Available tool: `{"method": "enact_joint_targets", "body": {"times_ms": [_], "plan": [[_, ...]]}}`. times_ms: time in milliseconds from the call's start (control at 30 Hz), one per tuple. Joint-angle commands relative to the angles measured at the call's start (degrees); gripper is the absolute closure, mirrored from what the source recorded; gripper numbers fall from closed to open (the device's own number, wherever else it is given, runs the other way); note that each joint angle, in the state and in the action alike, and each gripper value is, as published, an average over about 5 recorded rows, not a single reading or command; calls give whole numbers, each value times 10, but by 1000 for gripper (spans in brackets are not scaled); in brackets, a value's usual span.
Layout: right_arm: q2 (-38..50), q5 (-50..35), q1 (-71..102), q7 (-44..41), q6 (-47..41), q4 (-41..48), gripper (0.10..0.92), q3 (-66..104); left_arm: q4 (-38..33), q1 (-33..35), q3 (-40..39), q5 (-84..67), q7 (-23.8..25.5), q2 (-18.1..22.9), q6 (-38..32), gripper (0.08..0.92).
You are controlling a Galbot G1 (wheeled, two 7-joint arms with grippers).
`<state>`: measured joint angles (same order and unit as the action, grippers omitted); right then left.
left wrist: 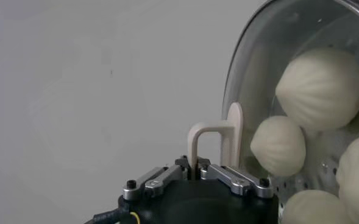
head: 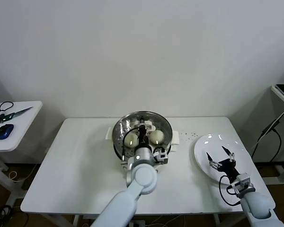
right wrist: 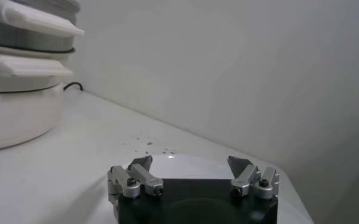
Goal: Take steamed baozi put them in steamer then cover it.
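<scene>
The left gripper [left wrist: 196,171] is pinching the cream-white rectangular handle [left wrist: 219,137] of the round clear glass cover [head: 142,128], which is sitting over the round shiny steel steamer [head: 119,142] at the back middle of the white counter [head: 75,165]. Through the glass, the pleated cream-white steamed baozi [left wrist: 320,88] are lying together inside the steamer basket. The right gripper [right wrist: 194,171] is hovering with its fingers spread wide over the flat white round plate [head: 203,161] on the counter's right side, well apart from the steamer.
</scene>
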<state>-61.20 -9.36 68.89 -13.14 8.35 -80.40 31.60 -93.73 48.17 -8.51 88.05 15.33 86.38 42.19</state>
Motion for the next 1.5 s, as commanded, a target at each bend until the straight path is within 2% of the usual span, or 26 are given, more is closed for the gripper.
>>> {"method": "enact_joint_targets", "body": {"times_ms": [33, 633, 967, 1100, 1500], "plan": [[0, 0, 0, -1, 1, 1, 203, 1, 2, 3, 1, 1, -1, -1, 28, 851], [-1, 1, -1, -5, 2, 3, 203, 1, 8, 4, 0, -8, -13, -7, 28, 851], [0, 1, -1, -5, 0, 3, 203, 2, -22, 4, 0, -15, 32, -26, 25, 848], [1, 0, -2, -6, -3, 2, 203, 2, -49, 6, -3, -18, 40, -44, 27, 776], [3, -11, -7, -4, -46, -12, 203, 1, -188, 60, 1, -70, 46, -113, 28, 431]]}}
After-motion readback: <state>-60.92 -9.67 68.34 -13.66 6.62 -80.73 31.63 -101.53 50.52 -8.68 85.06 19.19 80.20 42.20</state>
